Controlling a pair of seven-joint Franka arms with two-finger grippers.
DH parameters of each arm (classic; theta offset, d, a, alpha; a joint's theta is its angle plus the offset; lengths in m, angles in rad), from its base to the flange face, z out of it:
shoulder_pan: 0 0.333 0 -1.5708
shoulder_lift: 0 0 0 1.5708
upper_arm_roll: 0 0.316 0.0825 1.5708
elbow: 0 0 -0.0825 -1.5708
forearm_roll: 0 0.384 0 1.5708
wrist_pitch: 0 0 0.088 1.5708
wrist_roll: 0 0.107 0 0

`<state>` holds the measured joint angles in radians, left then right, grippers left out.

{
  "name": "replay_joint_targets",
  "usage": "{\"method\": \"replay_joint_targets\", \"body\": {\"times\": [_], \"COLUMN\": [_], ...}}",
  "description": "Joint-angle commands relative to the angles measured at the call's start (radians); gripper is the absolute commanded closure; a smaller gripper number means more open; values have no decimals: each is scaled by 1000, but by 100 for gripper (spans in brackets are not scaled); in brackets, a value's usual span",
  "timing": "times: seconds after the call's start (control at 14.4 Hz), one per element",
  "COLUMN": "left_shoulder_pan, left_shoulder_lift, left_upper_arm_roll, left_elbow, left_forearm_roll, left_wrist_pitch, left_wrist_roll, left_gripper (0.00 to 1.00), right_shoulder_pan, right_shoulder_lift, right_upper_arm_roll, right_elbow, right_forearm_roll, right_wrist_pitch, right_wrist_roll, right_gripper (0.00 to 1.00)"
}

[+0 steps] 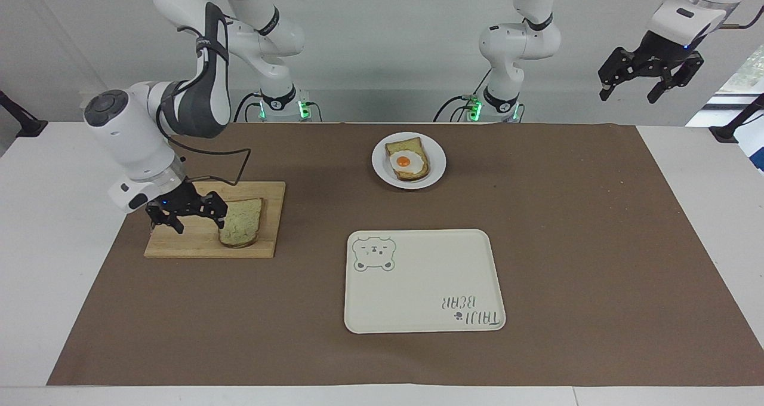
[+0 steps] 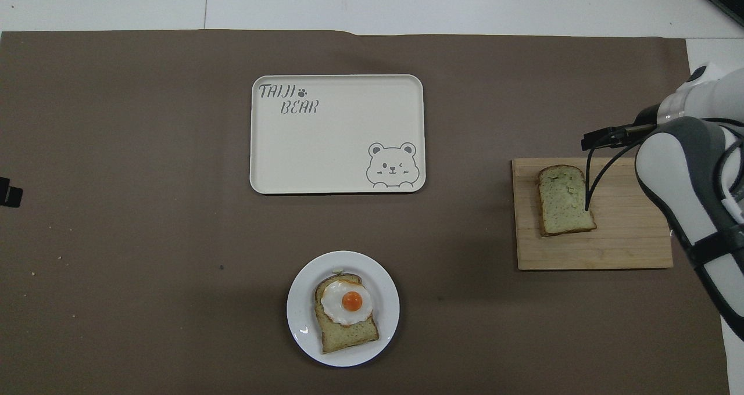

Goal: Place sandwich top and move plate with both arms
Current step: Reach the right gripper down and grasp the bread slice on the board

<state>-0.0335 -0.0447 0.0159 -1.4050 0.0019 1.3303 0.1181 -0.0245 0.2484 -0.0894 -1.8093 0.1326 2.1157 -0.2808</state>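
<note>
Open right pincer (image 1: 200,219) low over cutting board (image 1: 179,243), just beside sandwich top (image 1: 243,222)

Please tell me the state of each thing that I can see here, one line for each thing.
Plain pale bread slice: flat on the wooden cutting board, not gripped.
Small round white plate: on the brown mat, holding egg toast.
Cream rectangular bear tray: nothing on it.
Right gripper: open, low over the board beside the slice.
Left gripper: open, raised, waiting.
</note>
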Motion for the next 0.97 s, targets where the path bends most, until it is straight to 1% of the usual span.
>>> {"method": "replay_joint_targets", "body": {"times": [0.0,0.21,0.49,0.9], "left_shoulder_pan": [12,12,12,12], "left_shoulder_lift": [-14,-14,-14,-14], "left_upper_arm_roll": [-5,-5,-5,-5], "left_elbow": [-5,-5,-5,-5], "left_forearm_roll": [-10,-10,-8,-10], "left_wrist_pitch": [-14,-14,-14,-14], "left_wrist_roll": [-8,-8,-8,-8], "left_gripper": [0,0,0,0], "right_shoulder_pan": [-15,-21,-26,-31], "right_shoulder_lift": [-20,23,55,71], "right_upper_arm_roll": [7,8,8,8], "right_elbow": [-107,-125,-130,-154], "right_forearm_roll": [28,30,32,32], "right_wrist_pitch": [91,141,156,187], "right_wrist_roll": [-58,-102,-132,-127], "right_gripper": [0,0,0,0]}}
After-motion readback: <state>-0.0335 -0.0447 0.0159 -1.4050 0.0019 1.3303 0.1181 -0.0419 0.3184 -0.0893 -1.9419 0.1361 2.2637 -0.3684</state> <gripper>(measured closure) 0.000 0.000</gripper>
